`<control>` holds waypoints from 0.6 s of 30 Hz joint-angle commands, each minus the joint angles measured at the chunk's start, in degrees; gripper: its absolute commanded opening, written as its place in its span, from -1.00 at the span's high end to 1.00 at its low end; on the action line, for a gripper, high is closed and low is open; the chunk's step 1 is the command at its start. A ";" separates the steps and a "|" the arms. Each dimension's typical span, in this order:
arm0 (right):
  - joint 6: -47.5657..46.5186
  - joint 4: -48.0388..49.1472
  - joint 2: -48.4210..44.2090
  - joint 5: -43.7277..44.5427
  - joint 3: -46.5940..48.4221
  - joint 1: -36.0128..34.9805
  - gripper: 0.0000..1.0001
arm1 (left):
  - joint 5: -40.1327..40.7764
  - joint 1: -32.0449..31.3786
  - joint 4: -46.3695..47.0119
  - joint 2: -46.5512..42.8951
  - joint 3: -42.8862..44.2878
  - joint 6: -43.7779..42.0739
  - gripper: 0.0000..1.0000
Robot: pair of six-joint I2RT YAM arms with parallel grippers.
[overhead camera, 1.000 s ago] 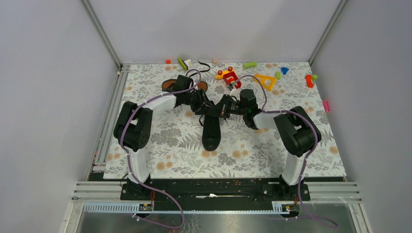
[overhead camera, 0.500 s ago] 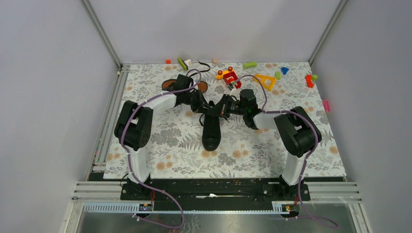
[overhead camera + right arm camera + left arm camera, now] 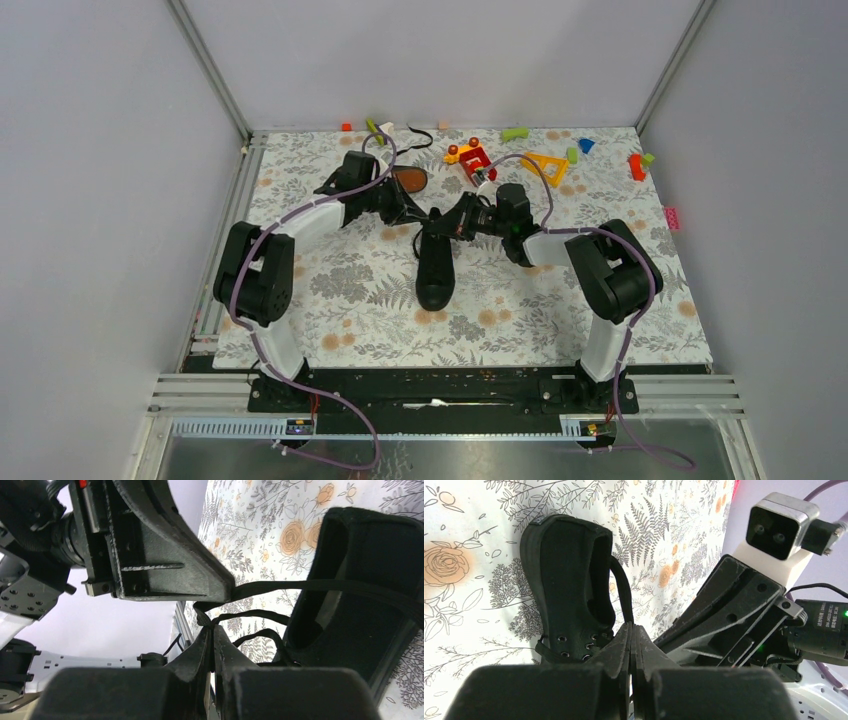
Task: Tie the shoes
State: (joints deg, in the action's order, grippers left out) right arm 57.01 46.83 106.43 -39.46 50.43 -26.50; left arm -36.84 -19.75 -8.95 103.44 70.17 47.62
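Note:
A black sneaker (image 3: 435,268) lies mid-table, toe towards the arms; it also shows in the left wrist view (image 3: 569,580) and the right wrist view (image 3: 370,605). The second shoe (image 3: 408,179) lies behind my left arm with its orange-brown sole showing. My left gripper (image 3: 412,214) is shut on a black lace (image 3: 623,592) at its tips (image 3: 631,626), above the shoe's opening. My right gripper (image 3: 447,222) faces it, shut on a lace (image 3: 250,615) at its tips (image 3: 212,629). Another lace strand (image 3: 320,585) runs taut from the left gripper's tip to the shoe.
Small colourful toy blocks lie along the back: a red-yellow cluster (image 3: 473,160), a yellow triangle (image 3: 547,167), green pieces (image 3: 515,133), red (image 3: 636,167) and pink (image 3: 671,217) ones. A loose black lace (image 3: 422,137) lies at the back wall. Grey walls enclose the table.
My left arm has swung outward to the left, uncovering more of the orange-brown sole. The left gripper has closed and the right stays shut on the laces over the shoe; the right arm has barely moved.

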 commanded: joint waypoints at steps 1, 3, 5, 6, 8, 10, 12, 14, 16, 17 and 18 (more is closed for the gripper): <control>0.64 3.05 -2.19 1.71 -0.59 0.83 0.88 | 3.15 -0.07 5.68 -4.66 -2.55 -0.42 1.00; 0.85 3.09 -2.07 1.80 -0.59 0.88 0.88 | 3.43 -0.26 6.61 -5.16 -3.56 -0.35 1.00; 1.14 3.34 -1.87 1.69 -0.53 0.92 0.88 | 3.89 -0.66 7.48 -5.50 -4.37 -0.04 1.00; 1.35 3.71 -1.78 1.61 -0.54 0.93 0.88 | 4.16 -0.77 7.93 -5.60 -4.73 0.20 1.00; 1.58 4.03 -1.60 1.50 -0.58 1.01 0.86 | 4.16 -0.89 8.73 -5.74 -5.54 0.77 1.00; 1.82 4.35 -1.60 1.39 -0.73 1.08 0.81 | 4.47 -0.91 10.56 -5.75 -6.44 1.72 1.00; 2.19 4.58 -1.37 1.41 -0.71 1.10 0.79 | 5.01 -0.91 10.71 -5.58 -6.70 2.02 1.00; 2.43 4.74 -1.16 1.32 -0.64 1.15 0.78 | 5.18 -0.88 10.55 -5.24 -6.54 2.23 1.00; 2.49 4.76 -1.16 1.24 -0.69 1.19 0.78 | 5.33 -0.91 10.38 -5.01 -6.30 2.43 1.00; 2.51 4.76 -1.12 1.27 -0.69 1.19 0.77 | 5.54 -0.88 10.17 -5.00 -6.19 2.52 1.00; 2.49 4.74 -1.16 1.27 -0.69 1.19 0.77 | 5.75 -0.88 10.04 -5.02 -6.08 2.56 1.00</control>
State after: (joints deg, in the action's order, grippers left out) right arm 59.02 47.79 106.43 -38.44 49.93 -25.80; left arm -32.62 -20.56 -2.35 100.53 63.42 49.41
